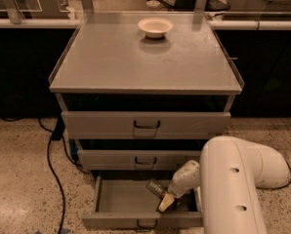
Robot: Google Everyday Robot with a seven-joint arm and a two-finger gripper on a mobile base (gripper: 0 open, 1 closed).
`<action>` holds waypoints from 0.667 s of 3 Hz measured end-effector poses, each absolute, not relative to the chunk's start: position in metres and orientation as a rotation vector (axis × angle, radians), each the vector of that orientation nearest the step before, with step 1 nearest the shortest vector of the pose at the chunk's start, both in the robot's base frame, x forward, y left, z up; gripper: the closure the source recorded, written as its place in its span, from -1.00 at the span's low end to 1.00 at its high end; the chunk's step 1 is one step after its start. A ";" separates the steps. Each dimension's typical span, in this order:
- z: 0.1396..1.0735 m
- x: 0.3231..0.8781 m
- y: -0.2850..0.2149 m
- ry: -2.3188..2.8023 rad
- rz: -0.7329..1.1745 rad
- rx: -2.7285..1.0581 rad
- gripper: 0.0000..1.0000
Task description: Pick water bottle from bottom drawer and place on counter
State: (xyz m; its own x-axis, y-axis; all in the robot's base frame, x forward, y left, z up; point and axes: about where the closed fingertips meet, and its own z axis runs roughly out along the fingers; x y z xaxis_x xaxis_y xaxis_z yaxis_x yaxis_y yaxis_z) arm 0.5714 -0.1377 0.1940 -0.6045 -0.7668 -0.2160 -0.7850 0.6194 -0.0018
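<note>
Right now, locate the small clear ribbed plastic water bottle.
The water bottle lies right of centre in the open, lowest grey metal drawer, low in the camera view, with the gripper beside it.

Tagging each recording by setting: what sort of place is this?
Probably a lab or workshop: a grey metal drawer cabinet, white-edged benches with glass panels behind it, and a speckled floor with a loose cable. The gripper is in the open bottom drawer, by the water bottle.
</note>
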 end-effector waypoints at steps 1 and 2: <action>0.174 0.571 -0.134 2.655 0.139 -1.262 -1.00; 0.144 0.564 -0.126 2.711 0.161 -1.219 -1.00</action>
State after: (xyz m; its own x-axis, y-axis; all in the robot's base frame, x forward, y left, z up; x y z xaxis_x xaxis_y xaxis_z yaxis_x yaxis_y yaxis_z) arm 0.5639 -0.1264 0.1438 -0.6534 -0.7319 -0.1933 -0.7496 0.6612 0.0304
